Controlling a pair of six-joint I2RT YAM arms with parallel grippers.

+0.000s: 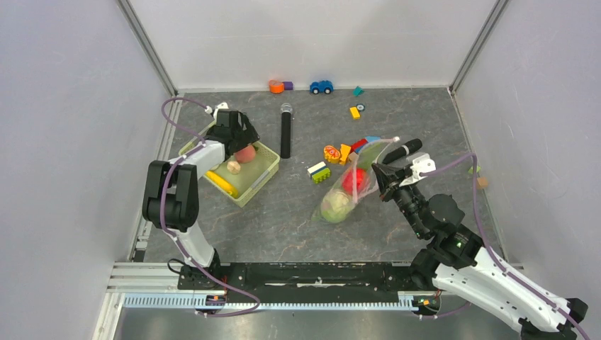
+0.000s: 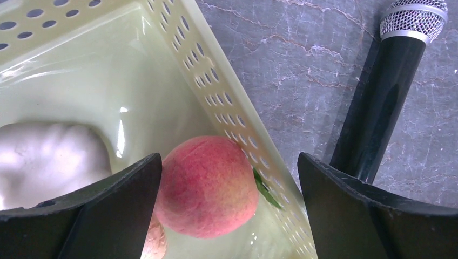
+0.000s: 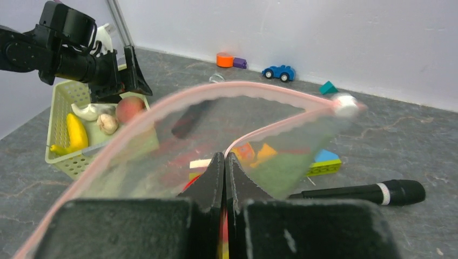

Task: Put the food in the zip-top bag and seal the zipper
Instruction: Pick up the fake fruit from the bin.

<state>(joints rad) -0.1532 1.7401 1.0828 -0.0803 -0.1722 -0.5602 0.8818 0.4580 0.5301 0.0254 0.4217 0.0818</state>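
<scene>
The clear zip-top bag (image 1: 363, 164) lies mid-table with a red tomato (image 1: 354, 180) and a green cabbage (image 1: 336, 205) inside. My right gripper (image 1: 378, 177) is shut on the bag's edge, lifting the mouth. In the right wrist view the pink zipper (image 3: 243, 89) arches above the right gripper (image 3: 224, 156). My left gripper (image 1: 237, 138) hangs open over the pale green basket (image 1: 264, 175). In the left wrist view the left gripper (image 2: 228, 162) has a pinkish peach (image 2: 205, 186) and the basket wall (image 2: 216, 91) between its fingers, and touches neither. A yellow banana (image 1: 222, 183) lies in the basket.
A black microphone (image 1: 285, 131) lies right of the basket, and another one (image 1: 402, 150) lies behind the bag. Coloured blocks (image 1: 319, 171) sit left of the bag. A blue toy car (image 1: 321, 86) and small toys line the back wall. A white lumpy food (image 2: 48, 156) rests in the basket.
</scene>
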